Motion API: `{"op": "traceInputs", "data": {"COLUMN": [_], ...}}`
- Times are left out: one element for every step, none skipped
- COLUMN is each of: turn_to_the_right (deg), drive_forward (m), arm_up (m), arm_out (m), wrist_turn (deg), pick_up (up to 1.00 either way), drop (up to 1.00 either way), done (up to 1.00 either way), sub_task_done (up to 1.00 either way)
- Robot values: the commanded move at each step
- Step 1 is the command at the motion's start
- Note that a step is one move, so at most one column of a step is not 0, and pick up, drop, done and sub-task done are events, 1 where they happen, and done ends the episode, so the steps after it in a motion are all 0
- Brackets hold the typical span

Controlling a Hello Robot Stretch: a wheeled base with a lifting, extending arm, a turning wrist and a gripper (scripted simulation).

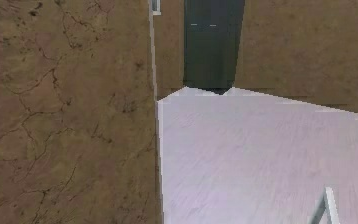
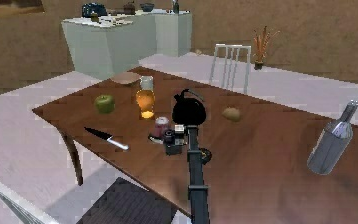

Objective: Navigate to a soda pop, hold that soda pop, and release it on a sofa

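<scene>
Where the end effector (image 2: 171,141) sits, small can (image 2: 162,126), label unreadable, table (image 2: 277,150).

Green apple (image 2: 105,102), reddish-brown table (image 2: 272,150), crack-patterned brown wall (image 1: 67,120), dark door (image 1: 212,45)

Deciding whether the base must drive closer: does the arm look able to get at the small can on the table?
Probably yes: the arm reaches over the table, with its end effector at the small can. The black kettle stands close behind, but nothing seems to block the way.

Wooden table (image 2: 277,150), apple (image 2: 105,102), knife (image 2: 107,138), kettle (image 2: 188,105), can (image 2: 162,126), bottle (image 2: 332,145)
</scene>
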Motion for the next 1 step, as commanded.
{"op": "traceInputs", "data": {"turn_to_the_right": [0.0], "drive_forward": [0.00], "arm_up": [0.10], "arm_out": [0.00], "wrist_turn": [0.0], "pick_up": [0.00], "drop": [0.00], "done": [0.00], "sub_task_done": [0.00]}}
